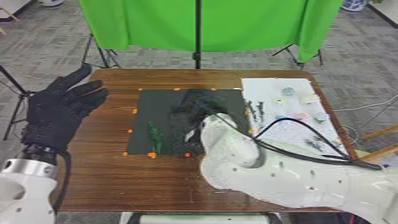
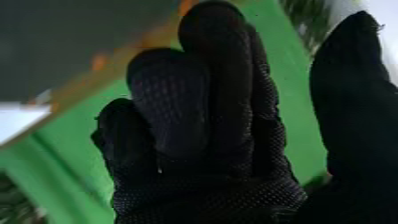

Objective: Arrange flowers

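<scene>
1. Flowers (image 1: 289, 91): lay small and pale between two and three o'clock in the head view, on the white sheet (image 1: 259, 85).
2. Green stem (image 1: 155, 139): lay at eight o'clock, on the black mat (image 1: 155, 102).
3. Right hand (image 1: 202, 106): was at the dial's centre, above or on the mat, could not tell which; had fingers extended, thumb wide apart.
4. Left hand (image 1: 62, 107): was raised at nine o'clock, beside the brown table (image 1: 124, 185), fingers loosely straight.
5. Orange marks (image 1: 152, 155): dotted the mat's border.
6. Green cloth (image 1: 258, 25): hung at twelve, beyond the table, behind a black pole (image 1: 197, 60).
7. Grey floor (image 1: 360, 75): stretched around.
</scene>
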